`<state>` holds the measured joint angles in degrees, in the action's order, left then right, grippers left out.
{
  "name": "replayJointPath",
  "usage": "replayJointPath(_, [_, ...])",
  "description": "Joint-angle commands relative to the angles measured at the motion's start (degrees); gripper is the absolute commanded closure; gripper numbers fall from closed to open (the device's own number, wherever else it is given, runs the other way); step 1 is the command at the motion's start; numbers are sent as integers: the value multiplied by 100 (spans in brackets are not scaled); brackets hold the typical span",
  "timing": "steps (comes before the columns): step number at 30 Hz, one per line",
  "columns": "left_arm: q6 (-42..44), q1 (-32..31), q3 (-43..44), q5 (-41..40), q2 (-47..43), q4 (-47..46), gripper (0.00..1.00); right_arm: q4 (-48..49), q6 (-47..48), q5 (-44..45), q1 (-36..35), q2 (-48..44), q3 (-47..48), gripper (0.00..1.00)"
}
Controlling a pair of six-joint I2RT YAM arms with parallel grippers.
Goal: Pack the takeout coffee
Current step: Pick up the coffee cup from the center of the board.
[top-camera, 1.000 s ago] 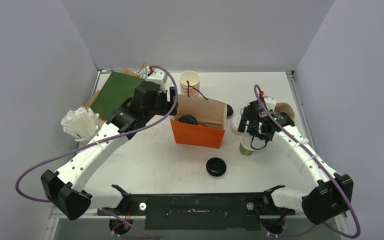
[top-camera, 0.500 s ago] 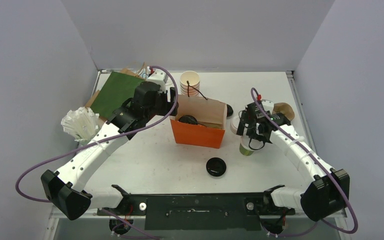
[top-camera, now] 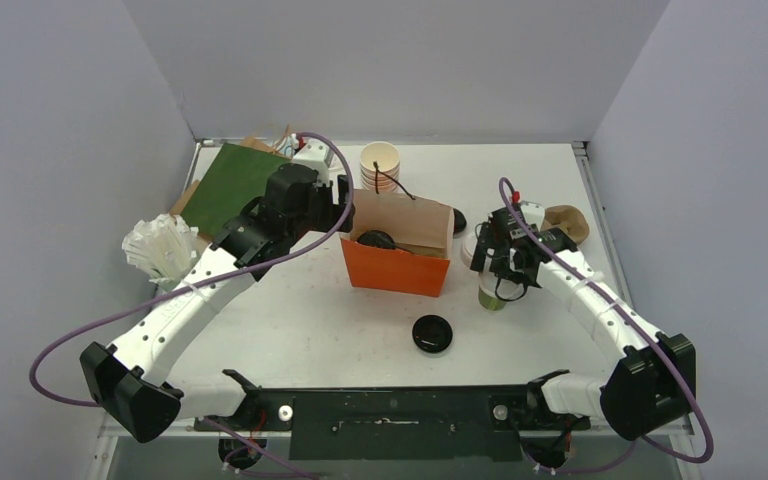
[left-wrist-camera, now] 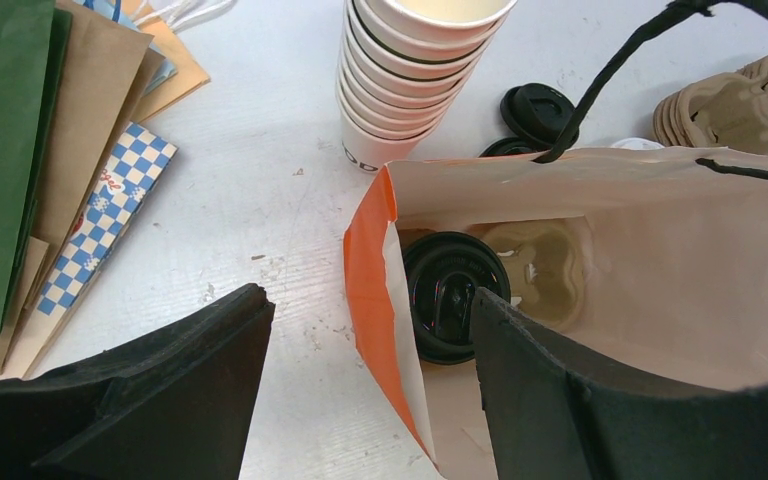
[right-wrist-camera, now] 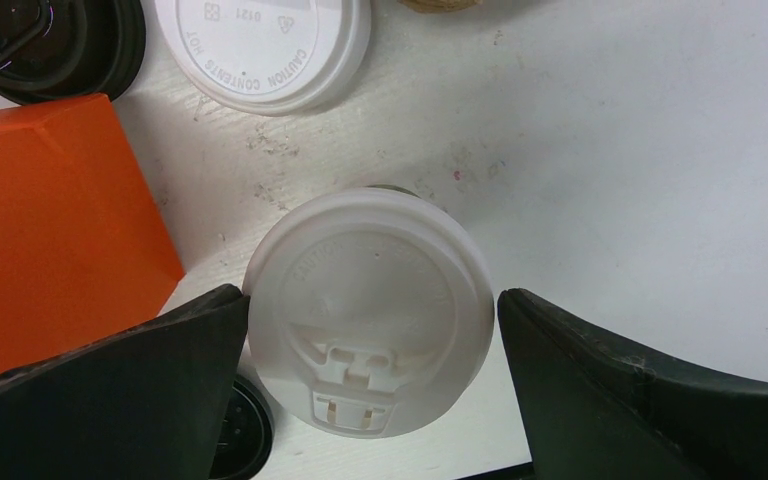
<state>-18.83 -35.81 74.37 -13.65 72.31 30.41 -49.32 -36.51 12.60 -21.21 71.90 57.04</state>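
Top external view: loose black lid [top-camera: 432, 333] lies closest to the table's [top-camera: 300, 320] near edge, about centre. Behind it, toward the right edge, the white-lidded coffee cup [right-wrist-camera: 368, 310] stands upright on the table, just beside the orange paper bag [top-camera: 397, 270]. Right end effector [top-camera: 497, 286] hangs over this cup, fingers spread to either side of the lid, a gap showing on one side; not clamped. Black-lidded coffee cup [left-wrist-camera: 450, 305] sits inside the bag, next to a pulp carrier [left-wrist-camera: 550, 260]. Left end effector [left-wrist-camera: 365, 310] is spread wide, straddling the bag's side wall with one finger outside and one inside. Stack of lidless white cups [top-camera: 380, 165] stands near the far edge.
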Motion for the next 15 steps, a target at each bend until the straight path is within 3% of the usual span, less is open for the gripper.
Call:
replayJointPath(1, [55,39,-53,47,-204,-244,30,82,13,84,-41,-34,-128,1])
replayJointPath(8, [54,42,-71,79,-198,-260,30,-10,-22,155,-42,-175,-100,13])
replayJointPath(15, [38,52,-83,99,-185,-288,30,-206,-25,212,-42,-365,82,16])
